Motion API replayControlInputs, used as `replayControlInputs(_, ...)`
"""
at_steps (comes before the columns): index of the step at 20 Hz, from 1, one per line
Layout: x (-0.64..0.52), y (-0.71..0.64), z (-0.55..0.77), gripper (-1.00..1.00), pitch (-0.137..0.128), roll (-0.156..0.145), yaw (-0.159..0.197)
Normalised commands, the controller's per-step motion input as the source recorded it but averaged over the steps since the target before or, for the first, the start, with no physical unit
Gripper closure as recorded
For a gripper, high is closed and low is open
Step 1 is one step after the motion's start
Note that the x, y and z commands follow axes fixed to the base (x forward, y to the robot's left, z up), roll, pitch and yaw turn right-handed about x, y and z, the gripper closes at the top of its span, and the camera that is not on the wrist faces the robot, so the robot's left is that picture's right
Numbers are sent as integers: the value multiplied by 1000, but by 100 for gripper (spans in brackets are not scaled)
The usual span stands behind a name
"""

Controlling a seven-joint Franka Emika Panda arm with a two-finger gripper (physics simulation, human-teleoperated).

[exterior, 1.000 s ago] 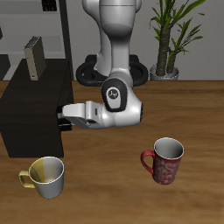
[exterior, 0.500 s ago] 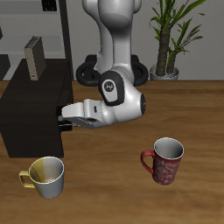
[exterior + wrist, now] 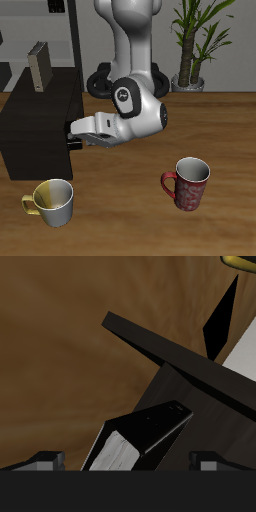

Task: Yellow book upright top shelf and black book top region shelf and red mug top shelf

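The yellow book [image 3: 38,66] stands upright at the back of the black shelf's [image 3: 35,120] flat top. My gripper [image 3: 72,137] points sideways at the shelf's open compartment. In the wrist view the black book [image 3: 150,428], with its pale patch, sits inside the shelf's compartment, its end sticking out between my spread fingers [image 3: 45,459]. There is a gap on each side of it, so the gripper [image 3: 128,461] is open. The red mug [image 3: 187,184] stands upright on the table, well away from the arm and nearer the front edge.
A white-and-yellow mug [image 3: 52,201] stands near the table's front edge, in front of the shelf. A potted plant [image 3: 192,45] and dark shelving are behind the table.
The arm's wrist joint has swung slightly up and toward the shelf. The gripper's tip stays at the same place by the shelf. The mugs and the yellow book have not moved.
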Motion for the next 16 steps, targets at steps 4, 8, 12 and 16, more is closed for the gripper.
replayControlInputs(4, -32, 329, 280, -100, -66, 120, -8)
replayControlInputs(8, -30, 449, 414, -100, -82, 127, -3)
replayControlInputs(12, 91, 511, 328, -100, -133, 193, 31)
replayControlInputs(16, 268, 547, 195, -100, -75, 321, -52)
